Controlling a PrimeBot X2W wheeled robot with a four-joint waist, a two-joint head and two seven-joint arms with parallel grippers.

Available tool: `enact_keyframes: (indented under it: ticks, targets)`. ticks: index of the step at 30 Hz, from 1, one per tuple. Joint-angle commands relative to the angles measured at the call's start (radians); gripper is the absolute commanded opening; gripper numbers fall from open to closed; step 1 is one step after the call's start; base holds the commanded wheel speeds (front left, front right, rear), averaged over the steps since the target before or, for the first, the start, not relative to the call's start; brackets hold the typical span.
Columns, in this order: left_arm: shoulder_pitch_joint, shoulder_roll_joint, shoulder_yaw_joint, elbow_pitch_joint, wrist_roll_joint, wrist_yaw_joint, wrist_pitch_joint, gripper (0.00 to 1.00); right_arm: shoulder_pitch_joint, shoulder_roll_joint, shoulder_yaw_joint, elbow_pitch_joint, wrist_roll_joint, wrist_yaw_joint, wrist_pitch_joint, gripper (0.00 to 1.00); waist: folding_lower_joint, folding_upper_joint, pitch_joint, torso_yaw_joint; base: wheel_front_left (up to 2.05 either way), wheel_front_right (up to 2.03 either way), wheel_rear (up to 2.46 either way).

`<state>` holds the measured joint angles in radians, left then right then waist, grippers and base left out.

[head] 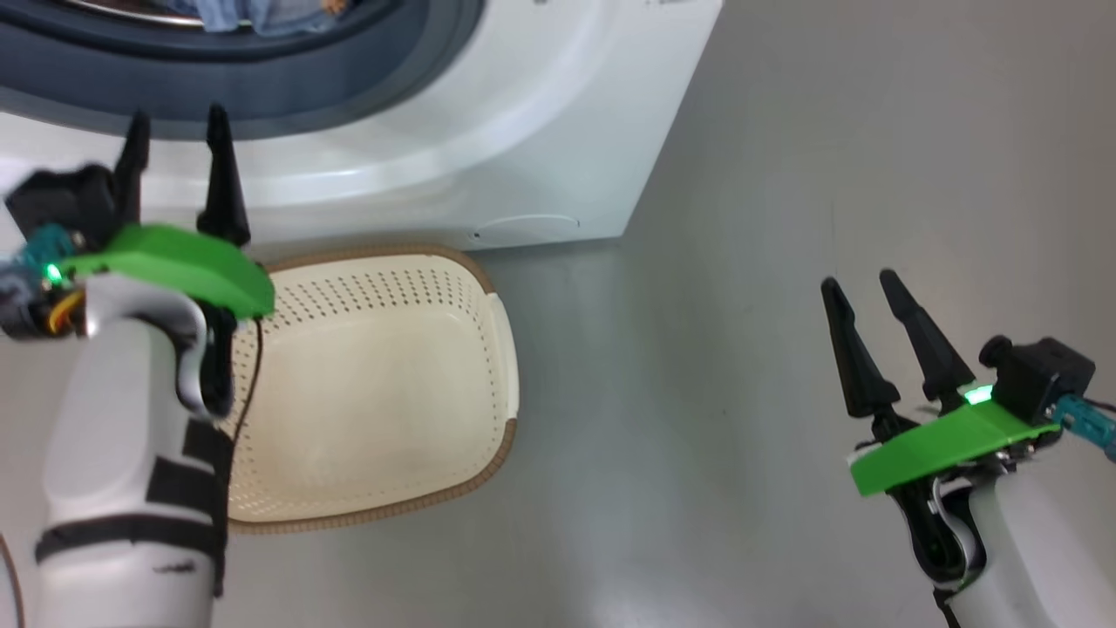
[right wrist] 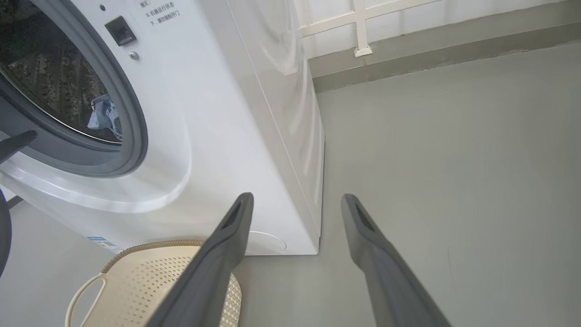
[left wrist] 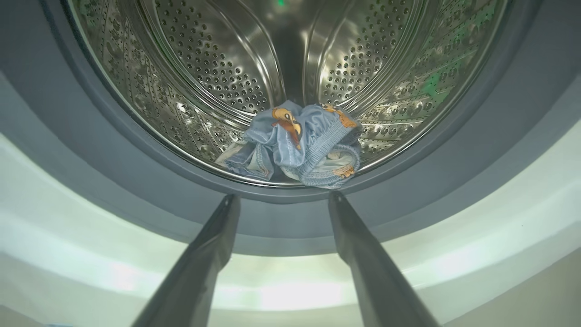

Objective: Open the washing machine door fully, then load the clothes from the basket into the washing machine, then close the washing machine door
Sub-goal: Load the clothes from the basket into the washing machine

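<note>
Clothes (left wrist: 295, 145) lie bunched at the bottom front of the steel drum (left wrist: 204, 68), just behind the grey-blue gasket (left wrist: 136, 190). Blue cloth with small orange prints is on top, and a paler piece is tucked under it. The washer (head: 540, 131) has its round mouth uncovered, and in the right wrist view a bit of the blue cloth shows through that mouth. The basket (head: 375, 392) sits on the grey floor (head: 741, 262), close against the washer's front, below the mouth and left of the round cap (head: 527, 228). Its smooth cream bottom is in plain sight, ringed by a brown rim. A blue label (right wrist: 102, 242) is stuck low on the washer's front, near the basket's rim.

The left end effector (head: 177, 118) hangs in front of the mouth, over the basket's left part, with its two dark fingers spread and nothing between them. In its wrist view the fingertips point at the gasket's lower lip, with the clothes just beyond. The right end effector (head: 859, 279) hangs over the floor, well to the right of the basket and the washer, its fingers likewise spread and holding nothing. Its wrist view looks along the washer's right side toward the foot of a pale wall (right wrist: 408, 27).
</note>
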<state>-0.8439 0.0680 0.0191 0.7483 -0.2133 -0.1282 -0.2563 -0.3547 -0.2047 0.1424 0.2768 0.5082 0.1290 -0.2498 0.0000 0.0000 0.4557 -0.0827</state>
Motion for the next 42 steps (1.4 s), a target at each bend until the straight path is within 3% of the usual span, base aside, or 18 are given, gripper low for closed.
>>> enact_keyframes:
  ticks: [1,15,23,42]
  targets:
    - [0.05,0.027,0.029,-0.044,0.018,-0.002,-0.006,1.0,0.045,-0.013,0.012,-0.014,-0.004,0.002,-0.012,1.0,0.0,0.0,-0.04,0.025,0.0,0.0,0.0]
    - [0.281,0.004,0.058,-0.194,0.048,-0.002,-0.006,1.0,0.114,-0.041,-0.002,-0.002,-0.004,0.002,-0.012,1.0,0.0,0.0,-0.155,0.058,0.0,0.0,0.0]
    - [0.424,0.006,0.041,-0.261,0.037,-0.002,-0.006,1.0,0.161,-0.043,-0.012,0.001,-0.004,0.002,-0.012,1.0,0.0,0.0,-0.217,0.058,0.0,0.0,0.0]
    - [0.684,-0.004,0.101,-0.428,0.048,-0.002,-0.006,1.0,0.269,-0.042,-0.045,0.002,-0.009,0.002,-0.012,1.0,0.0,0.0,-0.318,0.042,0.0,0.0,0.0]
